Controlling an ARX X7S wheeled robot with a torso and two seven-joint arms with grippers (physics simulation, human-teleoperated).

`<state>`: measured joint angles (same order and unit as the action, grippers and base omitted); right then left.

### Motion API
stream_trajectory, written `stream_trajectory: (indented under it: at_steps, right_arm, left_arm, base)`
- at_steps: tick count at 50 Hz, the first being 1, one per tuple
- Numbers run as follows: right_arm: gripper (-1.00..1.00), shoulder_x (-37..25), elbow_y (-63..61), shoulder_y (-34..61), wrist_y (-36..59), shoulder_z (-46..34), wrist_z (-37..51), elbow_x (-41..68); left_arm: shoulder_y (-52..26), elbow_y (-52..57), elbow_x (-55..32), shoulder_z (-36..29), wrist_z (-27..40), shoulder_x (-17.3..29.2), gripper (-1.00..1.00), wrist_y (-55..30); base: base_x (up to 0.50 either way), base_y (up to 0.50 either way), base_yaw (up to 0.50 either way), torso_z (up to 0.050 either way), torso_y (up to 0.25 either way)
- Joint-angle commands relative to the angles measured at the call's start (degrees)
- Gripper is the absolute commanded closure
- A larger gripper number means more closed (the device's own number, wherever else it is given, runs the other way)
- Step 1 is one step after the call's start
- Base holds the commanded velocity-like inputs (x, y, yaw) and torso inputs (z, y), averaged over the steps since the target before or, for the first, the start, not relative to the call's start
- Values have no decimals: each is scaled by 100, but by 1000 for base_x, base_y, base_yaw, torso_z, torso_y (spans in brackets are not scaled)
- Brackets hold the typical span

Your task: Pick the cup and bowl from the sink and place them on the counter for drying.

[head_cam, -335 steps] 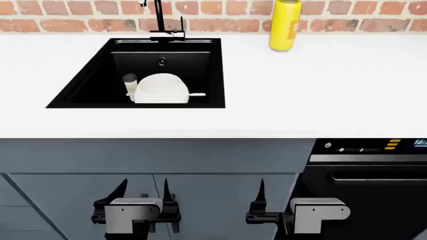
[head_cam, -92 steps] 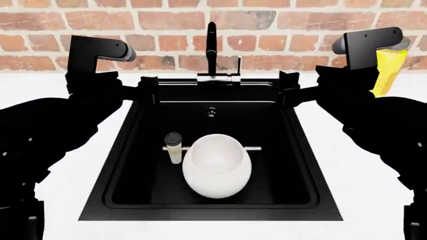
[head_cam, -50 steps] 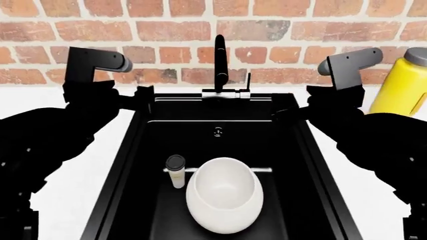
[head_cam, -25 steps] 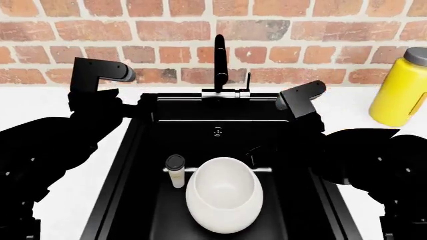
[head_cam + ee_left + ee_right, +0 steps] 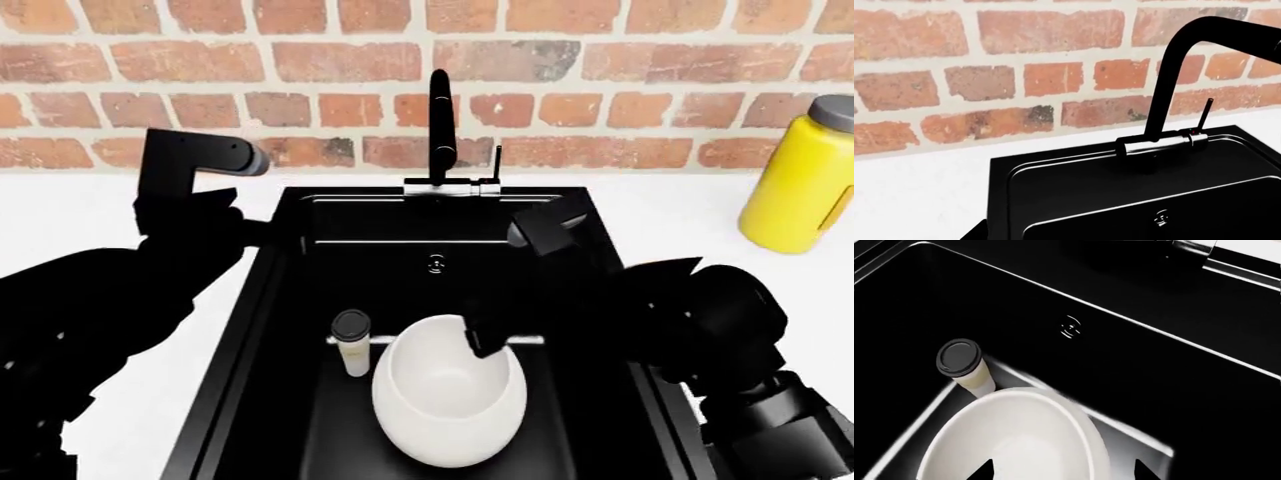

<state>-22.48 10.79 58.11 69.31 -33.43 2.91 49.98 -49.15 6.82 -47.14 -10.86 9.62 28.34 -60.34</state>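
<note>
Bowl (image 5: pixel 445 392) and cup (image 5: pixel 351 342) both sit inside the black sink (image 5: pixel 334 215), the bowl open side up and showing nothing but its glossy white inside. The cup stands upright just beside the bowl's rim on the robot's left, its black lid on, so what it holds cannot be seen. Round the basin runs the white counter (image 5: pixel 80 205), and a yellow bottle (image 5: pixel 802 182) stands on it at the right by the brick wall (image 5: pixel 267 60). The tap (image 5: pixel 439 125) rises behind the basin.

The right gripper (image 5: pixel 478 335) hangs over the bowl's far rim; from the wrist its two dark fingertips (image 5: pixel 985 471) show spread wide apart over the bowl, gripping nothing. The left gripper (image 5: pixel 274 228) hovers by the sink's left edge, and I can't tell how far apart its fingers are.
</note>
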Motion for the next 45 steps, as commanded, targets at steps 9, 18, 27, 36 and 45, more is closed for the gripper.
stream_trajectory:
  at_steps: [9, 18, 27, 36, 45]
  right_arm:
    - [-100, 686, 1960, 273, -1093, -860, -822, -875]
    - [-100, 1021, 2944, 385, -1650, -1159, -1187, -1225]
    - [-100, 1540, 4583, 599, -2536, -1417, -1752, -1614]
    - [-100, 2143, 6406, 775, -3501, -1523, -2332, -1988]
    - [-100, 2205, 6415, 532, -3498, -1077, -2401, -2525]
  left_arm:
    - [209, 150, -122, 143, 29, 134, -100, 21]
    - [316, 231, -166, 171, 73, 134, -100, 35]
    - [317, 204, -164, 190, 107, 132, -100, 64]
    - [358, 225, -200, 231, 106, 198, -100, 60]
    - [396, 207, -185, 216, 160, 159, -100, 91]
  base:
    - [0, 0, 0, 0, 0]
    - [0, 0, 0, 0, 0]
    - [0, 0, 0, 0, 0]
    - [0, 0, 0, 0, 0]
    - [0, 0, 0, 0, 0]
